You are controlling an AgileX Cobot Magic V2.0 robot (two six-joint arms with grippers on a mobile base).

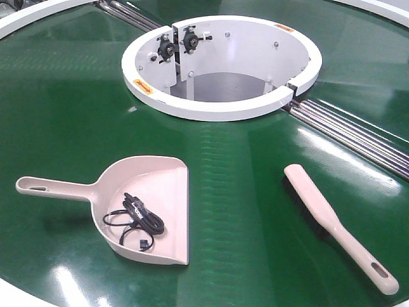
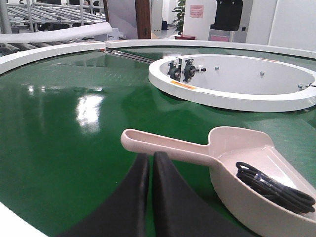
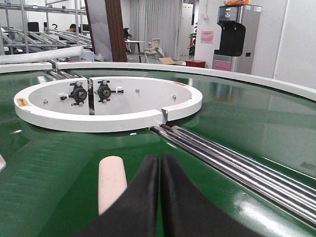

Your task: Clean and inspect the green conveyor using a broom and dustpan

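Observation:
The green conveyor [image 1: 249, 192] fills the front view, glossy and dark. The dustpan [image 1: 147, 208] lies at front left with a coiled black cable [image 1: 135, 220] in its scoop, handle pointing left. The broom [image 1: 335, 224] lies at front right, handle toward the near right. Neither gripper shows in the front view. In the left wrist view my left gripper [image 2: 151, 157] is shut and empty, just short of the dustpan's handle [image 2: 165, 143]. In the right wrist view my right gripper [image 3: 159, 158] is shut and empty, with the broom's far end [image 3: 111, 182] just to its left.
A white ring-shaped housing [image 1: 220, 105] with black bearings stands at the centre back of the belt. Silver metal rods [image 1: 358, 131] run from it toward the right, and also show in the right wrist view [image 3: 237, 163]. White rims [image 2: 49, 49] edge the belt.

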